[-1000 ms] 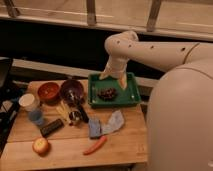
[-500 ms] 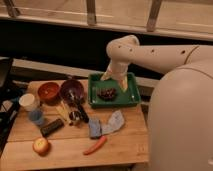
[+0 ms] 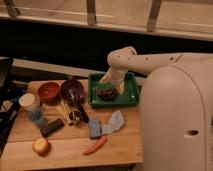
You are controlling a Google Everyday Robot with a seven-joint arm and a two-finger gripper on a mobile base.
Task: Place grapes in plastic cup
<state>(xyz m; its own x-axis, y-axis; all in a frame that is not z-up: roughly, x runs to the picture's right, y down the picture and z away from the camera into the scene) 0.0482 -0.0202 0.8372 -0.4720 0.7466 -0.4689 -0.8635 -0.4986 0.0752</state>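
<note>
Over the left half of the green tray, the hand of the single arm hangs directly above the grapes, which lie as a dark cluster on the tray floor, left of the tray's centre. Compared with the views half a second and one second earlier, the hand has shifted leftward and lower across the tray, closing the gap to the cluster until the two appear to meet or nearly meet; the grapes themselves have not moved. This is judged to be the end of the approach, with the grasp about to begin or just beginning. The hand is open; whether it has contact with the fruit cannot be told. Well left of the tray, near the left edge of the tabletop, stand a white cup and, just in front of it, a bluish cup; which of them is the plastic cup is unclear. Both, like the apple and carrot in front of the tray, stand where they stood before, so transport has not yet begun.
</note>
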